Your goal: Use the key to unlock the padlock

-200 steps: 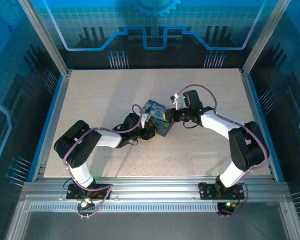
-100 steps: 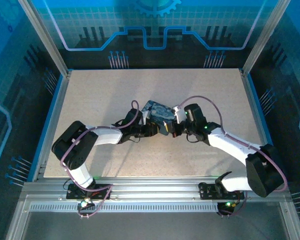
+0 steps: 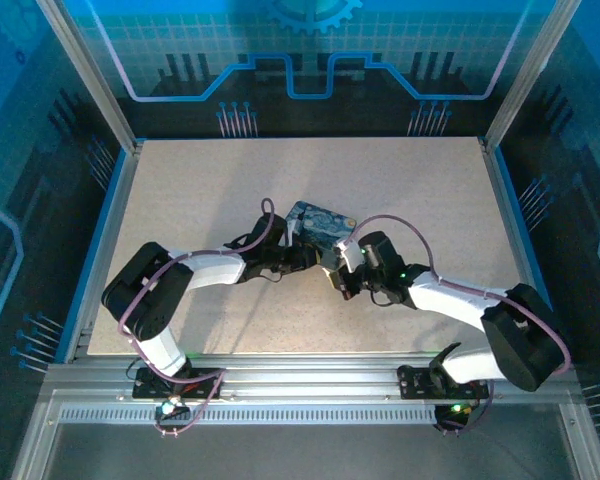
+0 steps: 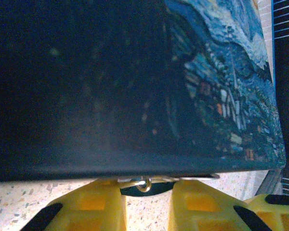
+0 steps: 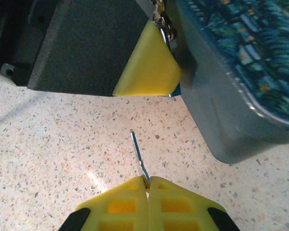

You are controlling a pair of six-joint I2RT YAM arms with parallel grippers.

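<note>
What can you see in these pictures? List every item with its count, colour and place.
tin: one, blue painted, table centre, between the grippers.
padlock: one, blue with a silvery shackle, at the tin's edge.
key: one, thin greyish metal, apart from the padlock.
table: one, speckled beige, under everything.
cables: several, purple, along both arms.
left gripper: one, yellow fingers, gripping the padlock.
right gripper: one, yellow fingers, shut on the key.
</note>
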